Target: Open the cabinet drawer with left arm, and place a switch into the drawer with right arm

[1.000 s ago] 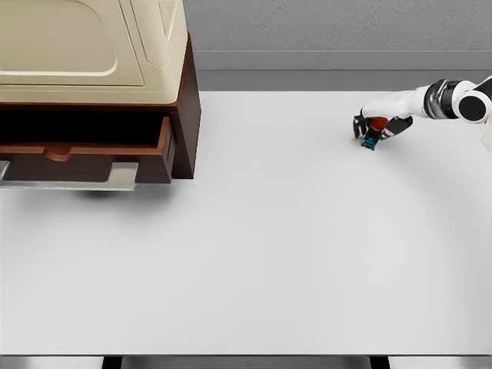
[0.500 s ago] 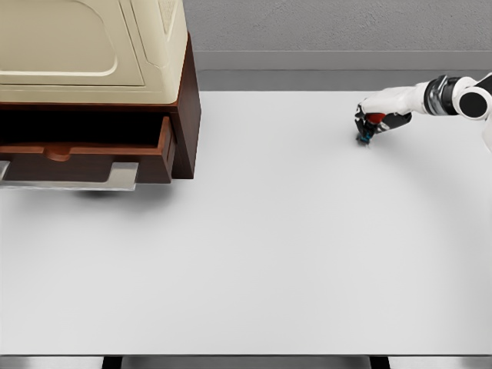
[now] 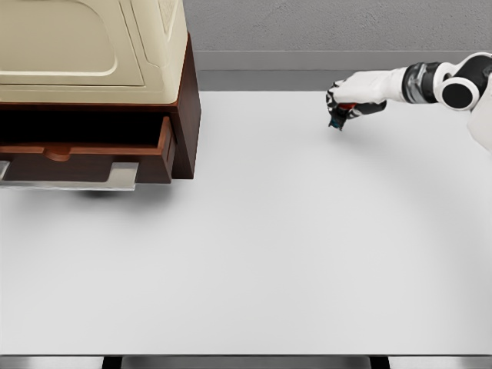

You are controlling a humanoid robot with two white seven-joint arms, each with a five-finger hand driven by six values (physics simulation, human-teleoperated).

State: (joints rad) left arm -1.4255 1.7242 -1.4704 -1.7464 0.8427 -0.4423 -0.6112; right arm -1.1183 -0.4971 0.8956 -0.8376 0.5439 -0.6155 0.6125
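Note:
A dark wooden cabinet (image 3: 184,115) with a cream top stands at the far left. Its drawer (image 3: 84,150) is pulled out toward me, the inside dark. My right hand (image 3: 340,108) hovers above the far part of the white table (image 3: 269,246), its arm reaching in from the right edge. Its fingers are curled around a small switch (image 3: 337,119) with red and blue parts, mostly hidden by the hand. My left arm does not show.
A grey flat panel (image 3: 73,178) sticks out beneath the drawer front. A grey wall (image 3: 323,31) runs behind the table's far edge. The table's front edge lies near the bottom of the picture.
My right hand has lifted the switch off the table and carried it left and up, toward the cabinet. The drawer has stayed as it was.

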